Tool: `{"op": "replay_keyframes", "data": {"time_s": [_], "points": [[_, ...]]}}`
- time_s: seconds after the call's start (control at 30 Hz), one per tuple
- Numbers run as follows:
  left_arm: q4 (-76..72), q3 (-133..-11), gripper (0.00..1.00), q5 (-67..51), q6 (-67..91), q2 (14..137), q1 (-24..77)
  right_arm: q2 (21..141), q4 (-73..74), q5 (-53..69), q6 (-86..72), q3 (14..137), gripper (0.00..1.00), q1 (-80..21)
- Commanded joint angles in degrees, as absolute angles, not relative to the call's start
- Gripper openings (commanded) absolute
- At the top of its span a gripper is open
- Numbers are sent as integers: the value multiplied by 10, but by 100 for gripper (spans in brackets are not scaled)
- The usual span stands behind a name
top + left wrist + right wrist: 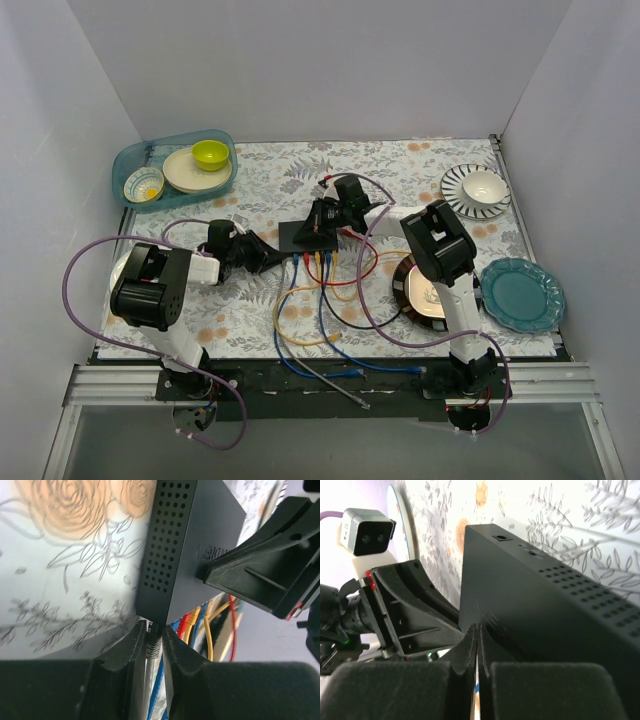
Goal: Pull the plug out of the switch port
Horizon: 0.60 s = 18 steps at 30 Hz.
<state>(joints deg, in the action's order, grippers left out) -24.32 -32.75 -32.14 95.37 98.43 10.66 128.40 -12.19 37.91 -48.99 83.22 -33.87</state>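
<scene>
The switch (300,236) is a flat black box in the middle of the table, with red, yellow and blue cables (318,262) plugged into its near edge. In the left wrist view my left gripper (154,631) is shut on a grey plug (153,647) seated in the end port at the corner of the switch (200,540). My right gripper (325,218) is shut and empty. Its fingertips (471,636) press down on the top of the switch (535,605) near the edge.
Loose cables (320,325) sprawl from the switch toward the near edge. A panda plate (425,292) lies under the right arm, with a teal plate (522,293) beside it. A striped plate with a cup (478,190) is at the back right and a blue tray of bowls (175,168) at the back left.
</scene>
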Motion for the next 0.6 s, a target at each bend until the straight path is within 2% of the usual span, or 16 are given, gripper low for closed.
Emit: {"op": "replay_keyframes", "data": {"time_s": [0.0, 0.57], "points": [[-183, -307, 0, -334, 932, 933, 109, 1308, -133, 382, -508, 810, 1, -336], [-149, -251, 0, -338, 928, 889, 109, 1347, -44, 348, -468, 841, 1, -334]]}}
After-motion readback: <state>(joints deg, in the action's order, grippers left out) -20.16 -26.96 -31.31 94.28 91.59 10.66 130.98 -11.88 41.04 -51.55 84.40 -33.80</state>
